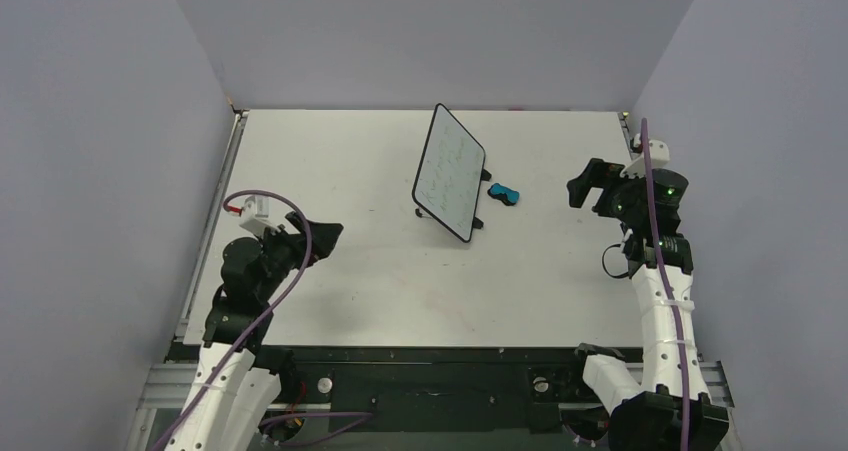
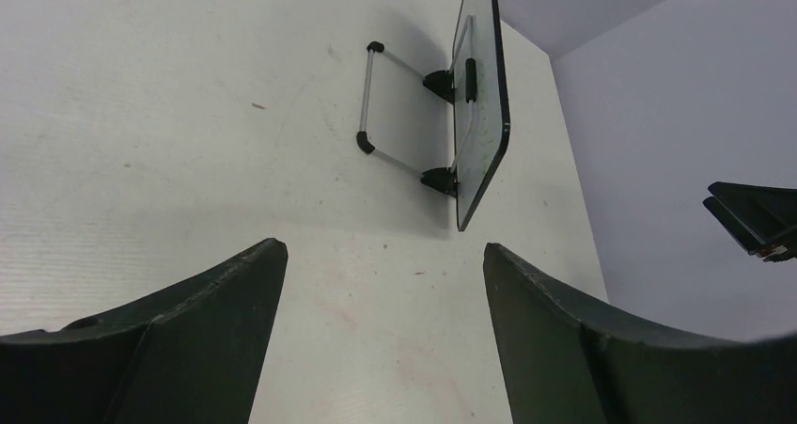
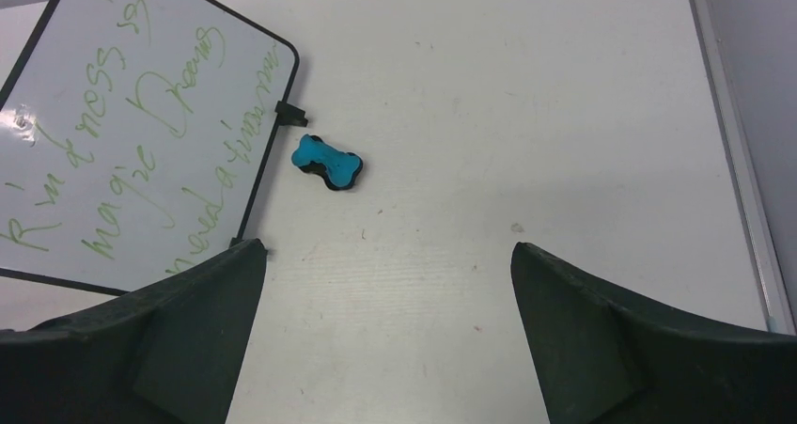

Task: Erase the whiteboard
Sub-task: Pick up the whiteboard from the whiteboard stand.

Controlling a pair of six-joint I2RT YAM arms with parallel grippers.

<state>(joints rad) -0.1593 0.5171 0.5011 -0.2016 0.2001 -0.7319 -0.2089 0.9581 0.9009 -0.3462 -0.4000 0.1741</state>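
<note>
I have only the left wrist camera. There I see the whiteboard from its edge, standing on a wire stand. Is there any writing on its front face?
Observer: Yes. In the right wrist view the whiteboard has green handwriting over most of its face.
Operator: With what can I wipe it? I see no tool in my view.
Observer: A small blue-and-black eraser lies on the table, close to the board's foot on the right arm's side, with a gap between them.
Operator: Is a gripper holding it?
Observer: No. The right gripper is open and empty, and it hangs above the table short of the eraser.
</note>
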